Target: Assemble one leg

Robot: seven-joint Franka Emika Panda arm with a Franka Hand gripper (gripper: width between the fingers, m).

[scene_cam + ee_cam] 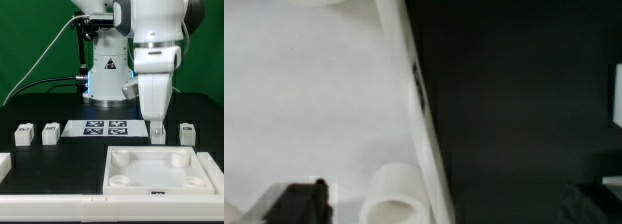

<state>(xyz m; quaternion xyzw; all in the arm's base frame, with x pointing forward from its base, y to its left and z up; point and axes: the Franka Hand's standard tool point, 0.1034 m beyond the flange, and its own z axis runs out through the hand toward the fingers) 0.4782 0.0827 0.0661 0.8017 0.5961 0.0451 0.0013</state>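
Nearest us on the dark worktop [40,185] lies the large white panel [150,170] with recessed pockets. Our hand [157,131] hangs released at its far edge. One leg [186,133] stands just beyond, two more [24,134] past the marker board [105,128].

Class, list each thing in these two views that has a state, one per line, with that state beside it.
tool: open, holding nothing, above a leg
leg under the tool: upright at the tabletop's far edge
tabletop: flat on the table, recessed side up
other legs: loose on the table
marker board: flat
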